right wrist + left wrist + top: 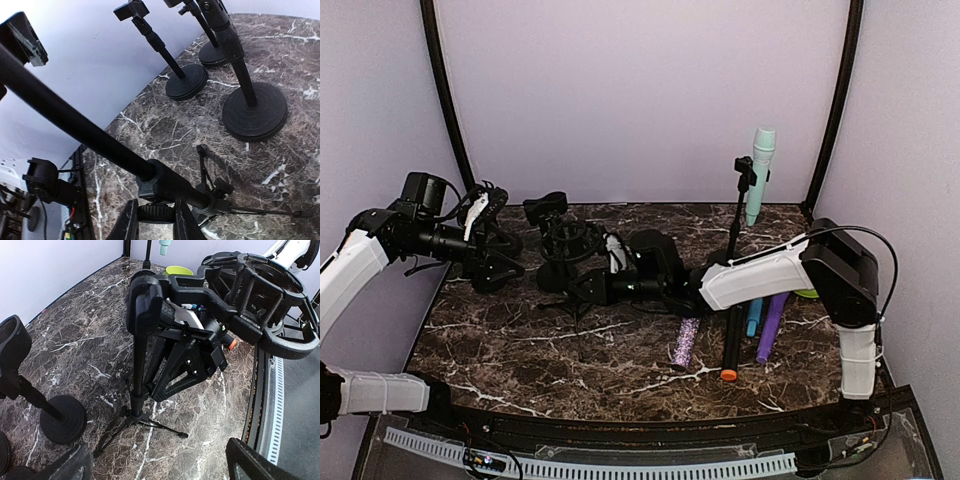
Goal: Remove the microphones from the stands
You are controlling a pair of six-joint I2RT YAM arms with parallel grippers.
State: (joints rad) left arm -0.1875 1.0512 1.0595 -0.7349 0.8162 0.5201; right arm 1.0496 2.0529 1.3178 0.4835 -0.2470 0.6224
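Mint microphone (761, 170) sits clipped on its stand (736, 225), 1 o'clock on the bench (520, 350), not lifted yet.
Your right gripper (155, 212) has its jaws clamped on the tripod stand (75, 125) at centre; left gripper (160, 460) hovers at 9 o'clock, jaws wide, empty. Next, I reckon: free a gripper, reach to 1 o'clock, grasp the microphone's body.

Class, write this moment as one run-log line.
right gripper: jaws shut on tripod stand | left gripper: jaws open, empty | microphone: clipped on tall stand
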